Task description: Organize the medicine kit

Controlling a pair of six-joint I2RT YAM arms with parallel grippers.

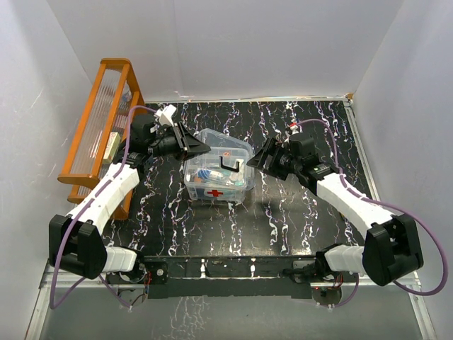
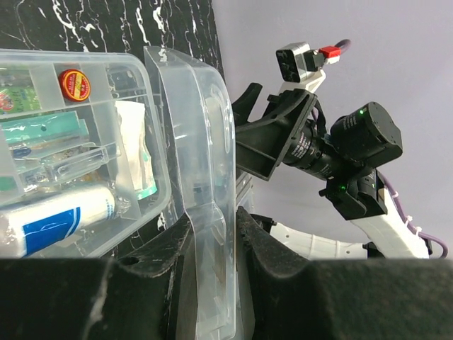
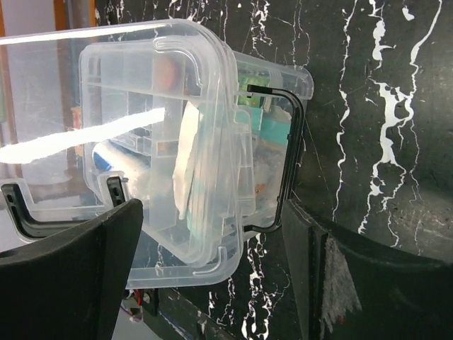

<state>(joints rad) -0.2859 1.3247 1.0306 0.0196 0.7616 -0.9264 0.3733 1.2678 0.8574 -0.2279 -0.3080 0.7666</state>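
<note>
White arms (image 1: 106,195), black joints, purple cables (image 1: 51,276)

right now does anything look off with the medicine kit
Yes. The clear lid stands on edge beside the open kit box instead of lying flat on it, pinched in the left gripper; the right gripper, jaws open, is next to it.

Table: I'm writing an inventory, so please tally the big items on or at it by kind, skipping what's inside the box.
Robot arms: 2
Clear box: 1
Clear lid: 1
Orange rack: 1
Total: 5
</note>
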